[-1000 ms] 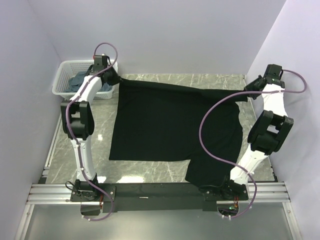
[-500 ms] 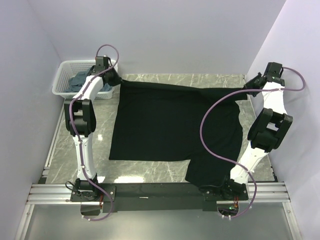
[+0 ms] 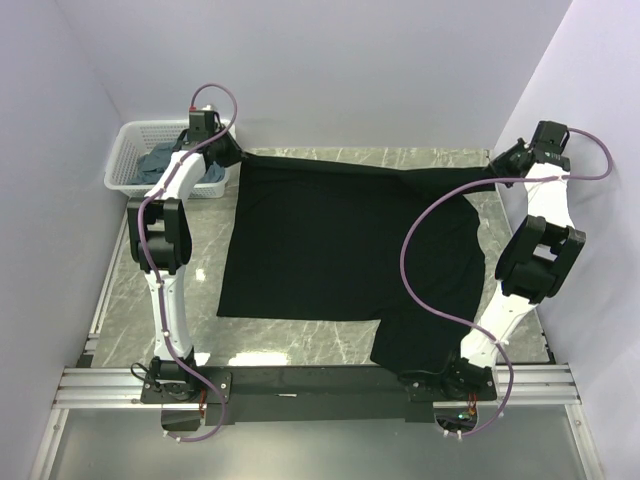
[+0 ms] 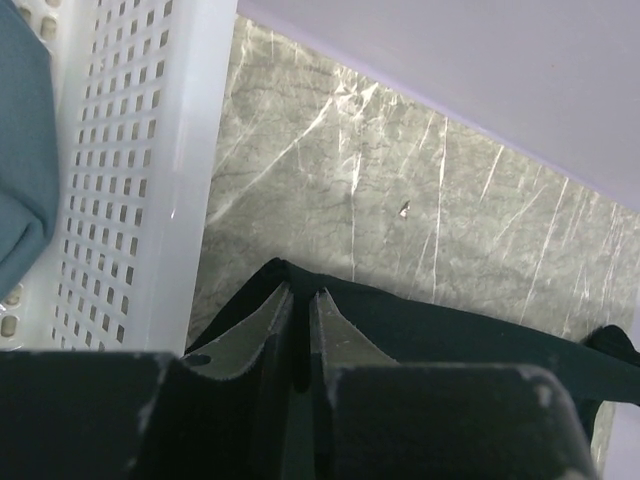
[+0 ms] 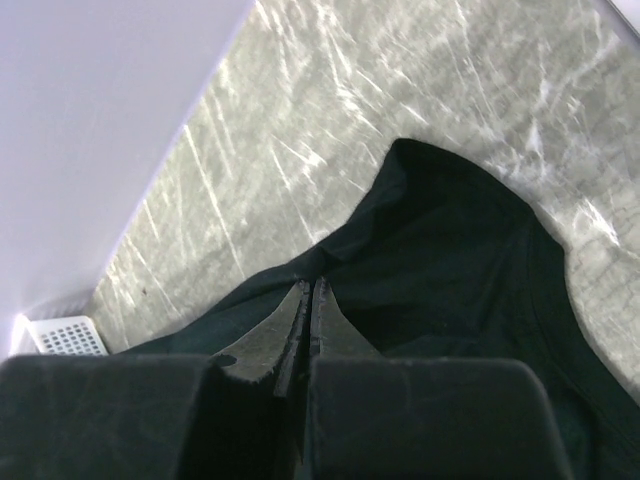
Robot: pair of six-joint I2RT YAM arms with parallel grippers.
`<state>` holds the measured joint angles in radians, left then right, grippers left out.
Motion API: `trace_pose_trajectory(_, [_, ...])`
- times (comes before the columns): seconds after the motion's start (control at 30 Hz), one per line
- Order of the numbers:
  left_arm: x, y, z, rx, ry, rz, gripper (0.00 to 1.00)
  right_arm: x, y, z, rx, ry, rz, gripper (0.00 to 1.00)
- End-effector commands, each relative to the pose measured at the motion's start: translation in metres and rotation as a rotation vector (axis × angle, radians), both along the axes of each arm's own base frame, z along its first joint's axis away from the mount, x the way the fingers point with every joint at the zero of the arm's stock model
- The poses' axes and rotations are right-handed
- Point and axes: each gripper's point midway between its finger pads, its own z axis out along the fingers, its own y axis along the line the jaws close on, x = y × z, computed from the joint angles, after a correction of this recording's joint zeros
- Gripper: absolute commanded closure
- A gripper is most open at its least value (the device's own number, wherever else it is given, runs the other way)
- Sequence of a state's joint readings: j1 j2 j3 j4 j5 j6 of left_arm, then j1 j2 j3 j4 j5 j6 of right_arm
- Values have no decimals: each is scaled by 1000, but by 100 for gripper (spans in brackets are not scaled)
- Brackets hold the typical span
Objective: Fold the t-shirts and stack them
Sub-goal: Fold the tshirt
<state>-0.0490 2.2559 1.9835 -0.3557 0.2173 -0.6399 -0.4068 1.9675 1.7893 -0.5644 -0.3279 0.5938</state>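
Observation:
A large black t-shirt [image 3: 340, 245] lies spread over the marble table, its near right part hanging to the front edge. My left gripper [image 3: 238, 156] is shut on the shirt's far left corner, seen pinched between the jaws in the left wrist view [image 4: 300, 290]. My right gripper [image 3: 492, 172] is shut on the shirt's far right edge, the cloth [image 5: 440, 260] pinched at its tips [image 5: 310, 285]. The far edge is stretched taut between both grippers. Slate blue-grey shirts [image 3: 160, 160] lie in the white basket [image 3: 125, 150]. The starburst print is out of view.
The white lattice basket [image 4: 150, 170] stands at the far left, right beside the left gripper, with blue cloth [image 4: 20, 150] inside. Lilac walls close in the table on three sides. The right arm's purple cable [image 3: 420, 250] loops over the shirt.
Both grippers have drawn slightly farther back and apart, pulling the shirt's far edge tighter. The shirt's near part has hardly shifted.

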Motion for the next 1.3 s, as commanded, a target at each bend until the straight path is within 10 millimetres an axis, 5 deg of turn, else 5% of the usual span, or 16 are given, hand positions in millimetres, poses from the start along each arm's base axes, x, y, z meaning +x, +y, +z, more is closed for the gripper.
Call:
trace_pose_trajectory(0.0, [-3, 11, 20, -2, -34, 8, 84, -12, -17, 9, -46, 3, -41, 100])
trace_pose_trajectory(0.43, [-79, 19, 4, 32, 136, 25, 84, -81, -15, -17, -108, 222, -88, 100])
trace_pose_trajectory(0.77, [-138, 19, -51, 5, 287, 52, 84, -115, -11, -57, -97, 354, -114, 100])
trace_pose_trajectory(0.97, [-150, 19, -91, -3, 303, 78, 84, -133, -7, -105, -60, 497, -112, 100])
trace_pose_trajectory(1.1, [-152, 22, -110, 11, 333, 90, 82, -136, -10, -120, -72, 515, -133, 98])
trace_pose_trajectory(1.27, [-156, 22, -112, 12, 356, 88, 71, -140, -11, -121, -80, 528, -135, 75])
